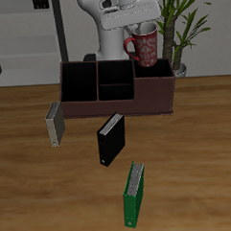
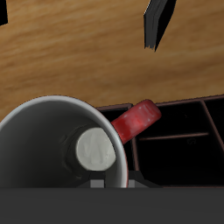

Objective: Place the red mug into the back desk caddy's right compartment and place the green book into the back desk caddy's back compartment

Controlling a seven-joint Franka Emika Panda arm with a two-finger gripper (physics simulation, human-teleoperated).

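My gripper [image 1: 142, 30] is shut on the red mug [image 1: 144, 46] and holds it upright in the air above the wide right compartment [image 1: 154, 83] of the back desk caddy [image 1: 117, 108]. In the wrist view I look down into the mug's white inside [image 2: 57, 144]. Its red handle [image 2: 138, 118] sticks out over the caddy's black dividers [image 2: 175, 137]. The back compartment [image 1: 113, 71] is the rear small middle section. The green book [image 1: 134, 193] stands upright near the table's front edge, far from the gripper.
A black book [image 1: 110, 139] stands on the table between the caddy and the green book; it also shows in the wrist view [image 2: 157, 21]. A grey-white book [image 1: 54, 123] stands in front of the caddy's left end. A potted plant [image 1: 185, 27] stands behind the caddy.
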